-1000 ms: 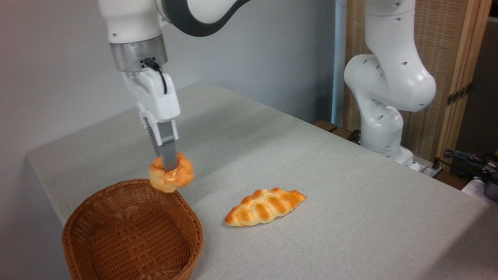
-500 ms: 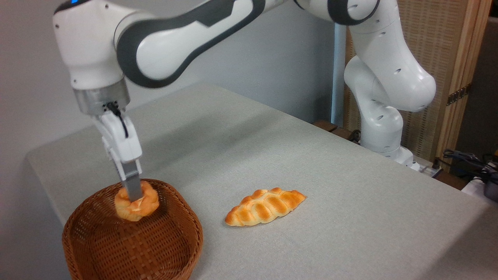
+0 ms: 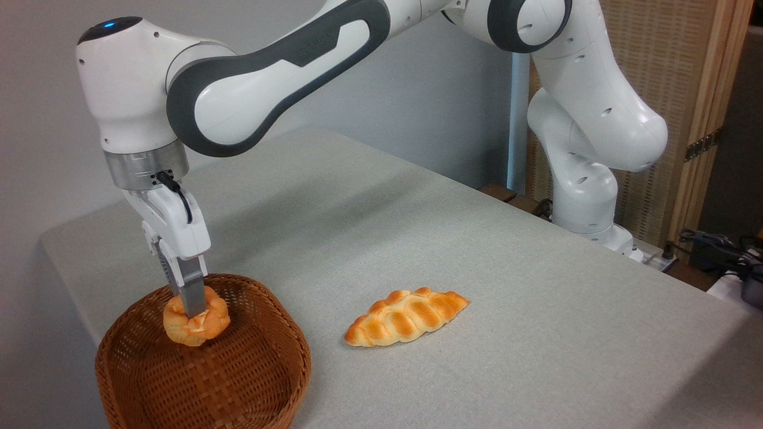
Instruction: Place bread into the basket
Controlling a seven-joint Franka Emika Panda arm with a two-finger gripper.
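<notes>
The gripper points straight down with its fingers clamped on the bread, a small round golden bun. The bun hangs at the fingertips, inside the rim of the basket, over its back left part; whether it touches the woven floor cannot be told. A longer braided loaf lies on the grey table, well right of the basket.

Two pieces of bread are seen: one round bun at lower left and one braided loaf at centre. One basket is counted.
</notes>
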